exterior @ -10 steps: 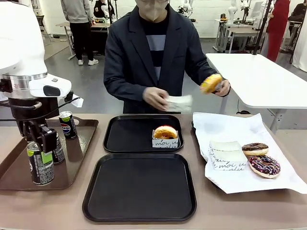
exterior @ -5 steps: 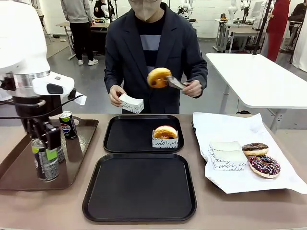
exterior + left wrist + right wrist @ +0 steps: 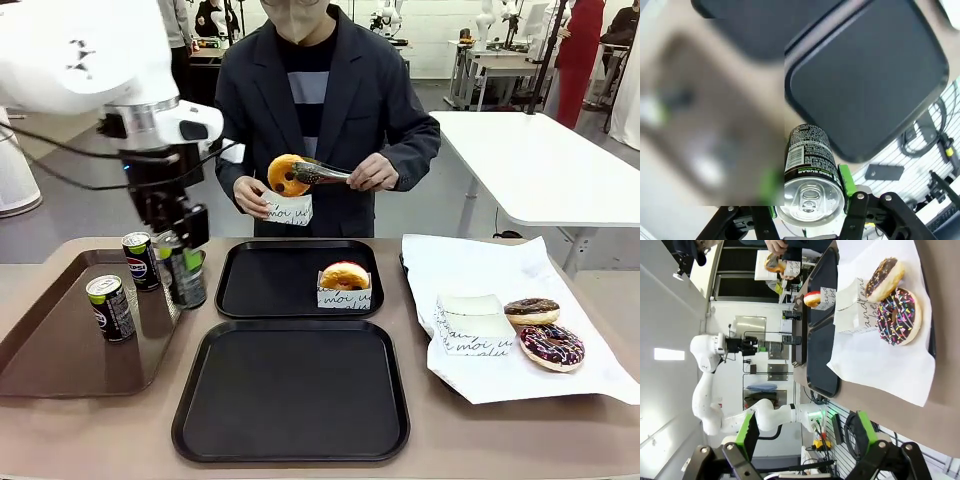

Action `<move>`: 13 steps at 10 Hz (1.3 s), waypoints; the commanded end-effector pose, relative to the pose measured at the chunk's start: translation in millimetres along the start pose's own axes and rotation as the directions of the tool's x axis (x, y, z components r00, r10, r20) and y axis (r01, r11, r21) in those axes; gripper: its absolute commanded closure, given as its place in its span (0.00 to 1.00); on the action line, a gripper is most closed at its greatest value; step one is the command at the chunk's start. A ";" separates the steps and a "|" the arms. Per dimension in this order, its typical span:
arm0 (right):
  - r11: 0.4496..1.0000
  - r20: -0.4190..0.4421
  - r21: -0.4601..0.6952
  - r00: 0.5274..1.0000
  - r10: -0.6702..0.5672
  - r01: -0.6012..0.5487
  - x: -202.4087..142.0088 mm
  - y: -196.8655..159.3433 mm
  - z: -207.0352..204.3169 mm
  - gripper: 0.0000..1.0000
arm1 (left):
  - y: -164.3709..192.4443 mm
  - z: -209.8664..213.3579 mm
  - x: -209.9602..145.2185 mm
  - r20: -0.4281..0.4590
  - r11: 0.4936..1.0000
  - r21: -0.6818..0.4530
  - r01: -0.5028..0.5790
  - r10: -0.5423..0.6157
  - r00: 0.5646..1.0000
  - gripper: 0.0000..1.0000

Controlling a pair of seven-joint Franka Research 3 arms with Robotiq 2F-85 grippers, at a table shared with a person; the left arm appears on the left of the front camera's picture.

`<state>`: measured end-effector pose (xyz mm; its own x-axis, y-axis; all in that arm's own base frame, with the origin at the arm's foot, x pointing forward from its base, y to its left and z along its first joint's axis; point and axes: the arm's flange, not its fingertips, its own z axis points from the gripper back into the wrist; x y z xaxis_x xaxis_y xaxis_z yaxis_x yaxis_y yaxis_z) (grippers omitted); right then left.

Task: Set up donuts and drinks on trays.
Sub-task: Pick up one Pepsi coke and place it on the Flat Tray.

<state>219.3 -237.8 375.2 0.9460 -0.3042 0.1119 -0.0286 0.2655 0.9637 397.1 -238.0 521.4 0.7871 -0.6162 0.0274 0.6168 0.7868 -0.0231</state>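
Lifted from the brown tray (image 3: 40, 360), a soda can (image 3: 188, 285) travels clamped in the left gripper (image 3: 180, 250) (black trays (image 3: 290, 400) drinkless).

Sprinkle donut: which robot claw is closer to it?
Right. The right gripper points at the donut from beyond the paper; the left gripper holds a can by the brown tray.

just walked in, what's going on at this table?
The left pincer grips a soda can, held up at the brown tray's right edge, next to the far black tray. Two more cans stand on the brown tray. The person's hand holds a golden donut in tongs above a paper sleeve. The far tray carries one sleeved donut; the near black tray holds nothing yet. The right pincer is open.
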 end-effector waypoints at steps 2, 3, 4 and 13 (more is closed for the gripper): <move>1.000 -0.012 0.001 1.000 0.009 -0.009 -3.1 0.3 1.6 0.00 | 8.9 1.1 53.4 0.025 1.000 -0.020 -0.018 0.019 1.000 0.42; 1.000 -0.012 0.001 1.000 0.009 -0.009 -3.1 0.3 1.6 0.00 | 11.6 -3.9 69.0 0.050 1.000 -0.009 -0.012 0.013 0.999 0.42; 1.000 -0.012 0.001 1.000 0.009 -0.009 -3.1 0.3 1.6 0.00 | 15.1 -13.9 84.1 0.065 1.000 -0.001 -0.013 0.013 0.998 0.42; 1.000 -0.012 0.001 1.000 0.009 -0.009 -3.1 0.3 1.6 0.00 | 27.9 -63.9 -148.1 -0.159 0.961 -0.143 0.238 -0.259 0.953 0.42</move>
<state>219.5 -237.6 375.1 0.9464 -0.3033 0.1111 -0.0280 0.2656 0.9637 318.7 -159.5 446.1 0.5651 -0.7957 -0.2178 0.7835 0.6004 -0.1603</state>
